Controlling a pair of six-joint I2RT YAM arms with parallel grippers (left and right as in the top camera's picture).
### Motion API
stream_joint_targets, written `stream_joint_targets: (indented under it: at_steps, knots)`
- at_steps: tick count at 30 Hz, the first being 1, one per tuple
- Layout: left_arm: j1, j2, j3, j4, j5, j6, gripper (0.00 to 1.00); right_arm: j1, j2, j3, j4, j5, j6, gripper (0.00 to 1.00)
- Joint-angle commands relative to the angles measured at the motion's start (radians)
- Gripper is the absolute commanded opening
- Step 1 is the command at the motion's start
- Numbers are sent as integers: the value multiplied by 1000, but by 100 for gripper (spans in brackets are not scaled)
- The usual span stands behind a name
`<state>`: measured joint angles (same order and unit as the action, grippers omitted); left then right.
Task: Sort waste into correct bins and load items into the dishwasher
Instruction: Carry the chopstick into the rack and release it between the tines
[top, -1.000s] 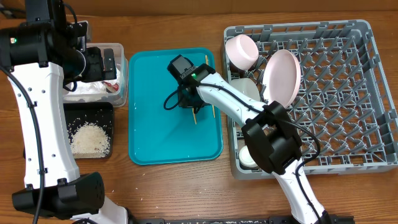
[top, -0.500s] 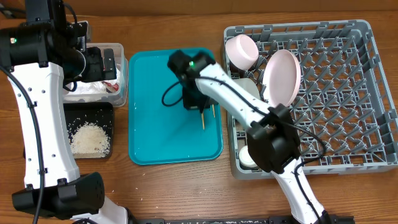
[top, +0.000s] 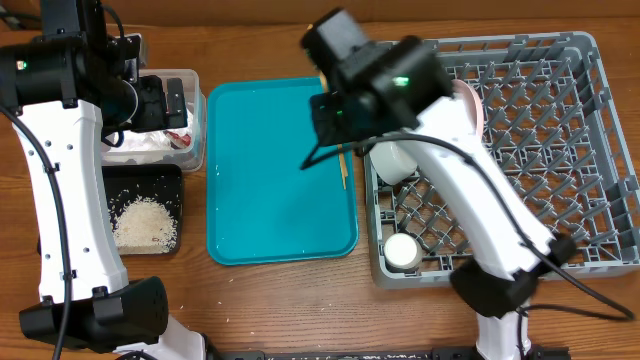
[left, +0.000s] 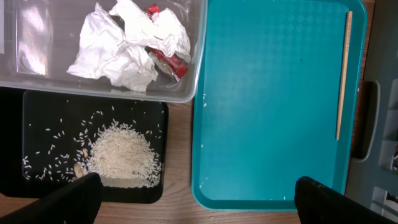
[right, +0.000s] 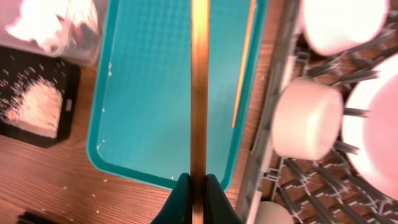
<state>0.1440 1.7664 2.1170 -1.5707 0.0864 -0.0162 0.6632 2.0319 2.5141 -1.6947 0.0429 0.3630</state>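
right wrist: r pincer (right: 198, 186) clamps chopstick (right: 199, 93) over teal tray (right: 146, 93).

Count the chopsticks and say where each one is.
2. The held chopstick is clamped in the right hand above the teal tray. The loose chopstick lies on that tray along its edge beside the dish rack. None seem hidden.

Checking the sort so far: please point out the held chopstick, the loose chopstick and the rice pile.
held chopstick (right: 199, 87), right wrist view, mid-shaft
loose chopstick (left: 344, 74), left wrist view, mid-shaft
rice pile (left: 121, 158), left wrist view, heap's centre
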Motion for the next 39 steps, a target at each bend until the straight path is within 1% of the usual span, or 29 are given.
stream_joint_targets:
  at_steps: [1,6,10,13,15,21,24,26,27,28,29,30,31,34,39]
  knots:
    - [0,-20,16,4,11,13,100,-70,-118,-84,0,0,4,4]
    - [0,-20,16,4,11,13,100,-179,-262,-352,1,1,4,4]
    - [0,-20,16,4,11,13,100,-273,-348,-605,2,18,6,4]
    - [0,-20,16,4,11,13,100,-319,-362,-749,21,21,-27,4]
    - [0,-20,16,4,11,13,100,-334,-362,-870,85,25,-54,4]
    - [0,-20,16,4,11,13,100,-341,-362,-1044,184,61,-53,4]
    - [0,-20,16,4,11,13,100,-357,-362,-1089,196,61,-53,4]
    - [0,-20,16,4,11,13,100,-358,-362,-1090,196,62,-55,8]
    - [0,-20,16,4,11,13,100,-358,-362,-1090,198,62,-55,13]
    - [0,-20,16,4,11,13,100,-358,-362,-1090,198,61,-57,26]
    - [0,-20,16,4,11,13,100,-358,-362,-1090,198,61,-57,35]
    - [0,-20,16,4,11,13,100,-358,-362,-1090,199,61,-57,40]
    - [0,-20,16,4,11,13,100,-358,-362,-1089,200,61,-56,43]
    - [0,-20,16,4,11,13,100,-358,-362,-1065,203,49,-57,46]
    - [0,-20,16,4,11,13,100,-357,-362,-952,196,4,-57,46]
